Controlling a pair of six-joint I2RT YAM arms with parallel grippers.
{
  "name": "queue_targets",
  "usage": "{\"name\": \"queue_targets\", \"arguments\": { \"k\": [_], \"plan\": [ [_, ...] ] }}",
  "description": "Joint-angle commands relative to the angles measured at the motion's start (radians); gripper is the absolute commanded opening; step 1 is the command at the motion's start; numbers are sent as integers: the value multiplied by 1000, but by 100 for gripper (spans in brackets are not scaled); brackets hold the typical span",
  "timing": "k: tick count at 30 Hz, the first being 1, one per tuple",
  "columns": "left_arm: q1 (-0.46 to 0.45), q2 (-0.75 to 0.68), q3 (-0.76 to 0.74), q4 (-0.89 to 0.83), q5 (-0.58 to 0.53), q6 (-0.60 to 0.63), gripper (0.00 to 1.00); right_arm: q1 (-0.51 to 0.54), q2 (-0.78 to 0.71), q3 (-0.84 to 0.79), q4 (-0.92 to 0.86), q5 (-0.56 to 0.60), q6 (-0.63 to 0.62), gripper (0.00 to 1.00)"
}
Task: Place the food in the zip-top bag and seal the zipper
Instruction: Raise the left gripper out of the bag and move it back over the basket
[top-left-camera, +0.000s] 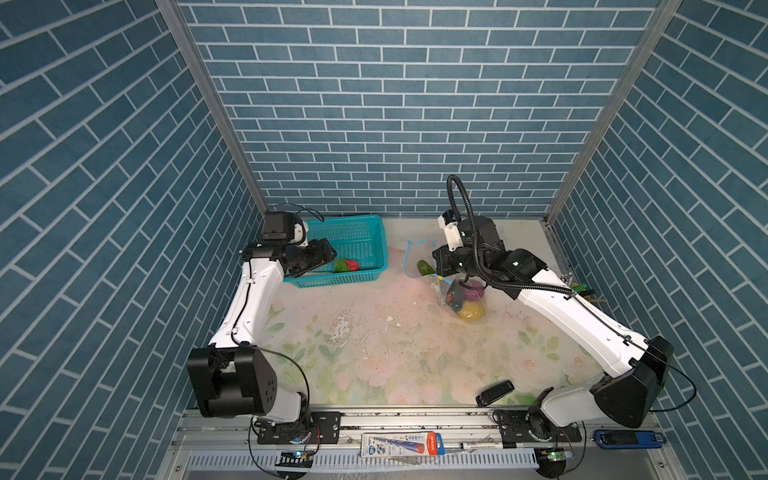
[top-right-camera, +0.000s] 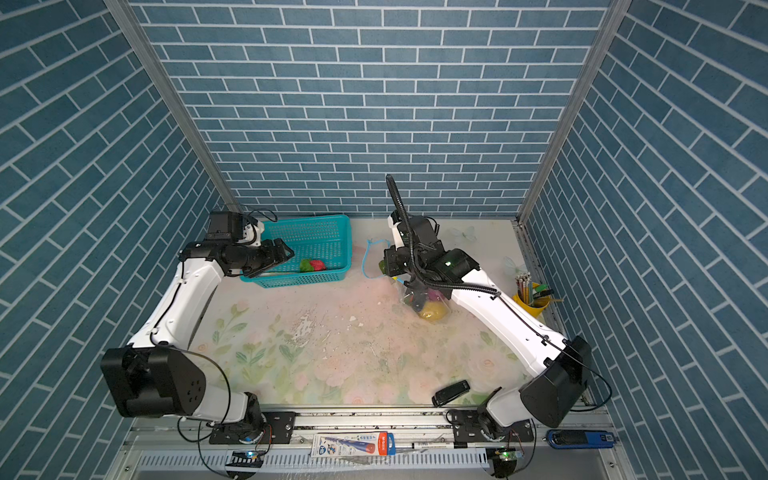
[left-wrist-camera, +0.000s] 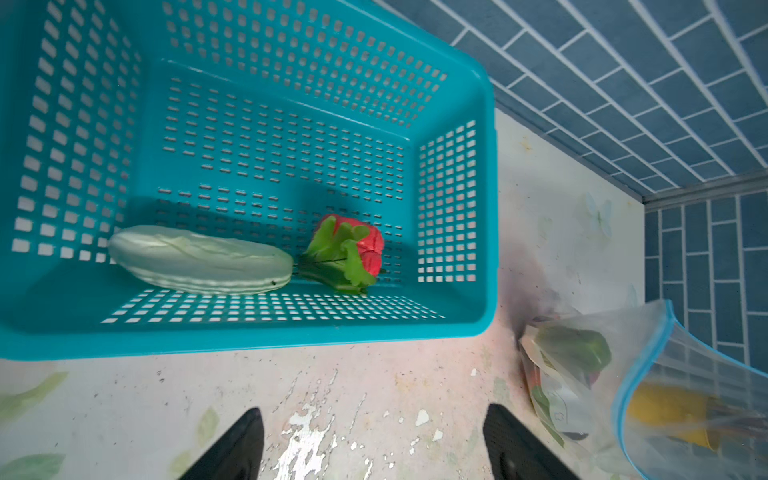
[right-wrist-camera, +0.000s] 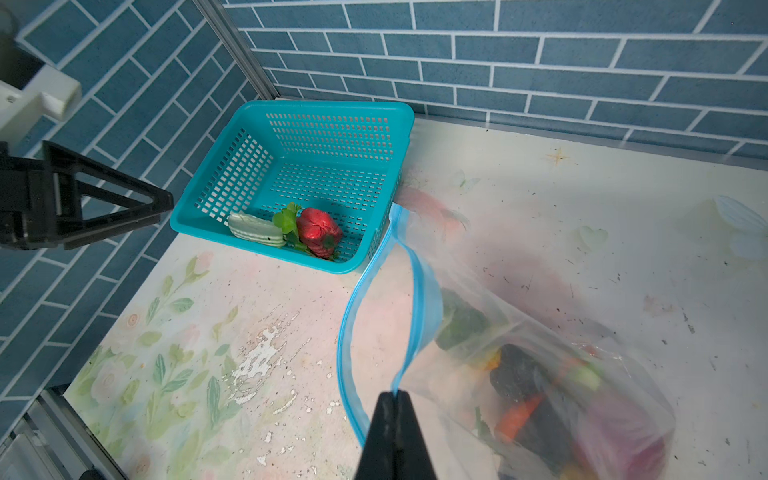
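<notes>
From here I see my left gripper (left-wrist-camera: 376, 446) with its jaws spread wide and nothing between them, held above the near-left part of the teal basket (left-wrist-camera: 249, 338), which stands in the far-left corner of the bench (top-left-camera: 374, 340). Two pieces of the food lie in that basket against its near wall: a pale green vegetable (left-wrist-camera: 199, 259) lying on its side and, just beside its end, a red pepper (left-wrist-camera: 365, 245) with green leaves. My right gripper (right-wrist-camera: 392, 399) is clamped tight on the zipper (right-wrist-camera: 419, 282), pinching the light blue strip and holding that edge up off the bench. The zip-top bag (right-wrist-camera: 540, 332) sits near the middle of the bench, just right of the basket, with its mouth gaping toward the basket and its lower end resting on the bench surface. Through the clear plastic I make out a dark green piece (right-wrist-camera: 461, 320) close to the mouth, a dark eggplant (right-wrist-camera: 519, 374) deeper in, an orange carrot (right-wrist-camera: 519, 411) beside it, and in a top view a purple onion (top-left-camera: 473, 291) and a yellow fruit (top-left-camera: 470, 311) at the bag's bottom. The zipper's two sides stand apart, forming an open loop. I cannot pick out the slider tab.
</notes>
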Motion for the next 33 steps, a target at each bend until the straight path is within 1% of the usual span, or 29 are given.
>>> {"name": "queue_targets", "arguments": {
  "k": [1, 4, 16, 24, 33],
  "plan": [
    [13, 42, 8, -48, -19, -14, 84, 8, -4, 44, -2, 13, -14, 0],
    [17, 78, 29, -32, -37, -34, 84, 9, 4, 47, 6, 6, -20, 0],
    [17, 287, 169, -67, -93, -108, 81, 5, 37, 66, 39, 5, -84, 0],
    [17, 373, 208, -86, -145, -128, 80, -8, 72, 102, 36, -5, -110, 0],
    [23, 456, 241, -99, -159, -136, 80, -27, 67, 76, 48, -22, -107, 0]
  ]
}}
